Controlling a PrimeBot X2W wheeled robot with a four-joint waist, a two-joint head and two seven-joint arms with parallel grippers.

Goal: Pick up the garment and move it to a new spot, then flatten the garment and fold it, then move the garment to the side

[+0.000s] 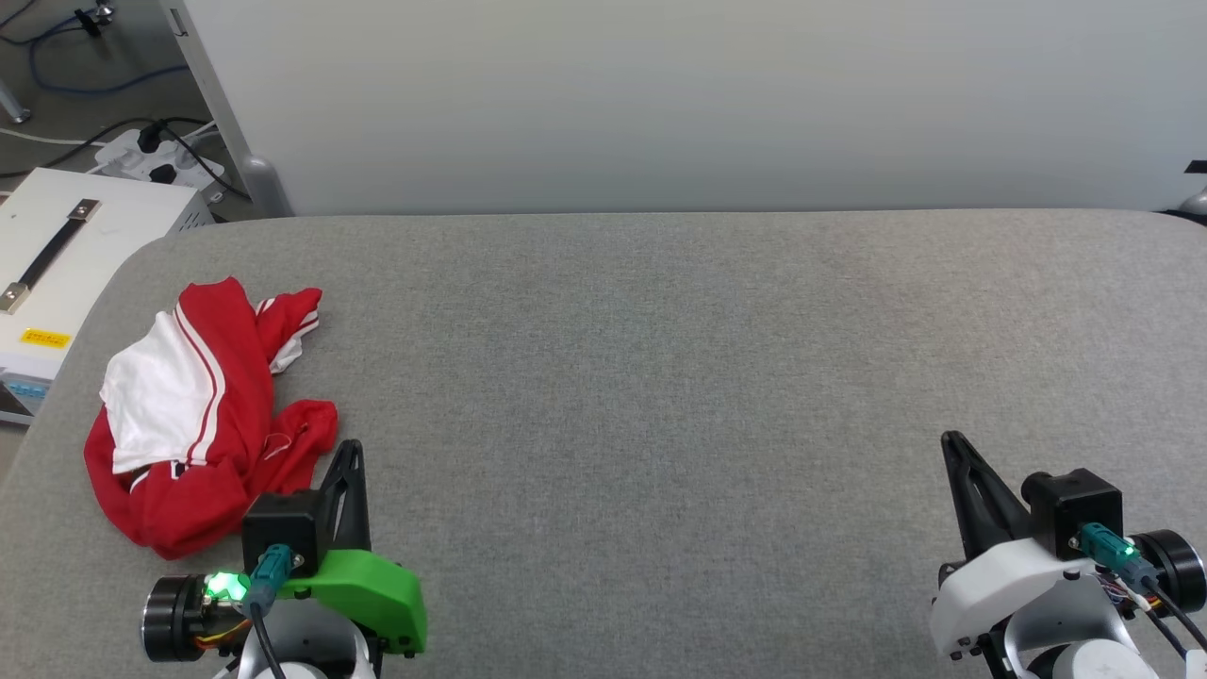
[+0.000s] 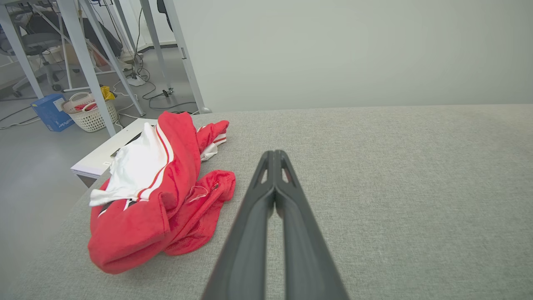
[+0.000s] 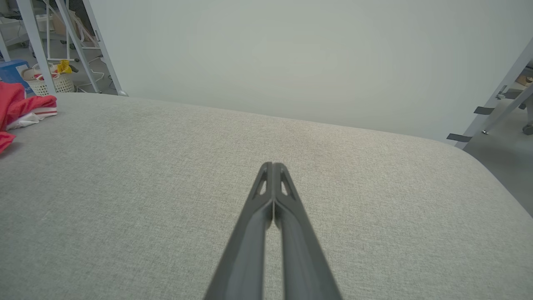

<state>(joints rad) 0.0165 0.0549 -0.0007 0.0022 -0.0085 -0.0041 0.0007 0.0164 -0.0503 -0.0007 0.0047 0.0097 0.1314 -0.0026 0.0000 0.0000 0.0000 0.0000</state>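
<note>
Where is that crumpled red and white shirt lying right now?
The crumpled red-and-white jersey shirt lies near the left edge of the grey fabric-covered table in the head view, just beyond and left of the left pincer.

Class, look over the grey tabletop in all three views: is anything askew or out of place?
Yes: the garment lies crumpled in a heap near the left edge of the table, white fabric bunched over twisted red folds, not spread flat. The left gripper and right gripper are shut, empty, apart from it.
</note>
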